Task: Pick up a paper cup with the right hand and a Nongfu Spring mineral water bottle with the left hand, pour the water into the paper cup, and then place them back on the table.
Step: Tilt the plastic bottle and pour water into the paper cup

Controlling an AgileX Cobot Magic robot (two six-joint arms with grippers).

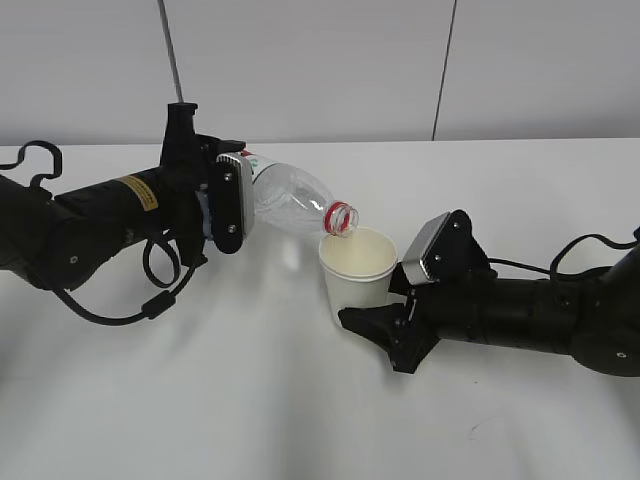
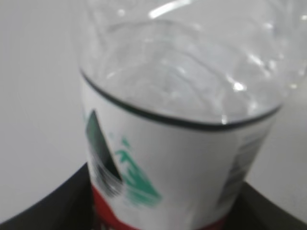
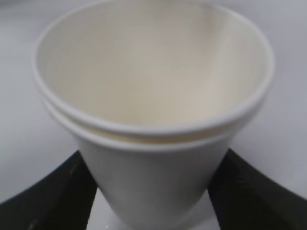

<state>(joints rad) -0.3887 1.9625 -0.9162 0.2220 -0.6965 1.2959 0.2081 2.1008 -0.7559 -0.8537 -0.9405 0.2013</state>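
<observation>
My left gripper (image 1: 236, 198) is shut on the labelled lower part of the Nongfu Spring mineral water bottle (image 1: 290, 198), which is tipped down to the right. Its capless mouth with the red neck ring (image 1: 342, 218) hangs just over the rim of the paper cup (image 1: 358, 272). My right gripper (image 1: 386, 300) is shut on the cup's side and holds it upright. In the left wrist view the bottle (image 2: 182, 143) fills the frame between the black fingers (image 2: 43, 208). In the right wrist view the cup (image 3: 153, 96) shows a cream inside and a double rim. I cannot make out any water.
The white table (image 1: 230, 400) stretches out around both arms. A pale wall with dark seams stands behind. The left arm's black cables (image 1: 165, 275) loop down close to the tabletop, and the right arm's cable (image 1: 560, 262) trails to the right.
</observation>
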